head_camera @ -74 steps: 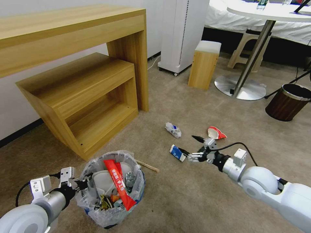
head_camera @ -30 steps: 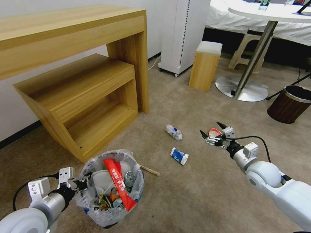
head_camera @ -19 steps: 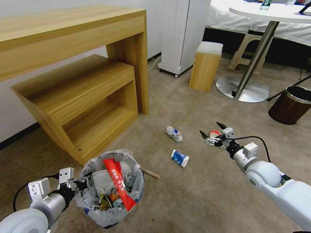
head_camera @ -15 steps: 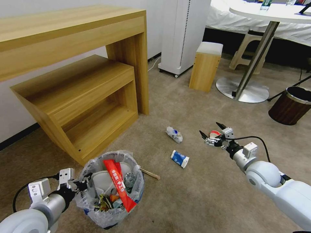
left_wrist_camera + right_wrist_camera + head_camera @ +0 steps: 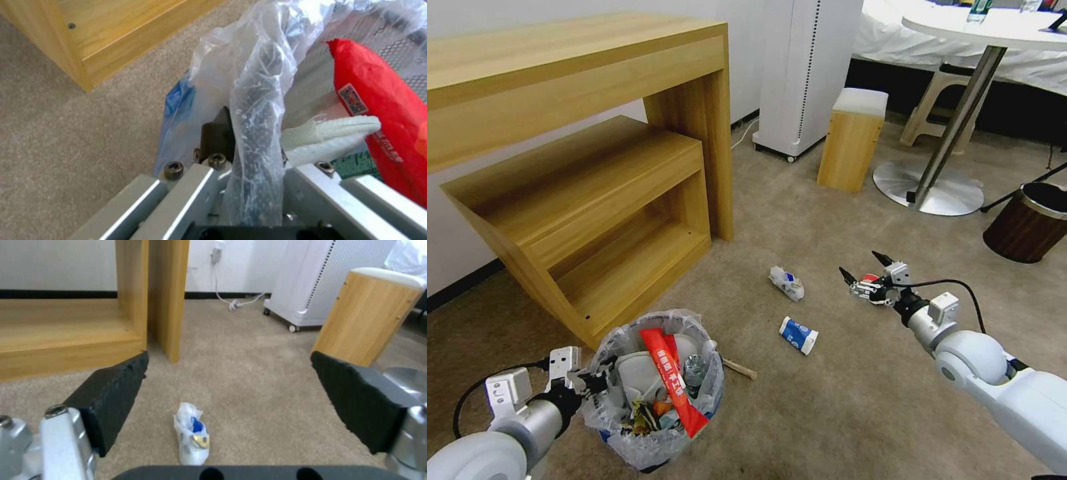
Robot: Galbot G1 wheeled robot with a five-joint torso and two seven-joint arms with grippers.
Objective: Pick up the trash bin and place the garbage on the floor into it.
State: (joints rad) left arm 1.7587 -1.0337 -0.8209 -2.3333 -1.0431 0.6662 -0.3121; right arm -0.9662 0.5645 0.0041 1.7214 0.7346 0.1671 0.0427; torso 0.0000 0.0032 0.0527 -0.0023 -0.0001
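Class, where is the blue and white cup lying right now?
In the head view the cup lies on its side on the carpet, between the trash bin and the right gripper.

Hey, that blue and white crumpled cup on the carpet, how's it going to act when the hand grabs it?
The crumpled cup looks thin and already crushed, so it would likely be light and squash further under the open right hand. Lying on its side, it might roll a little if nudged, though the carpet should damp that.

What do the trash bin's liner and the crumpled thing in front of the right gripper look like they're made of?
The trash bin liner looks like thin translucent plastic film: crinkled, glossy, mesh showing through. The crumpled piece by the open right gripper seems to be white plastic or coated paper; unclear.
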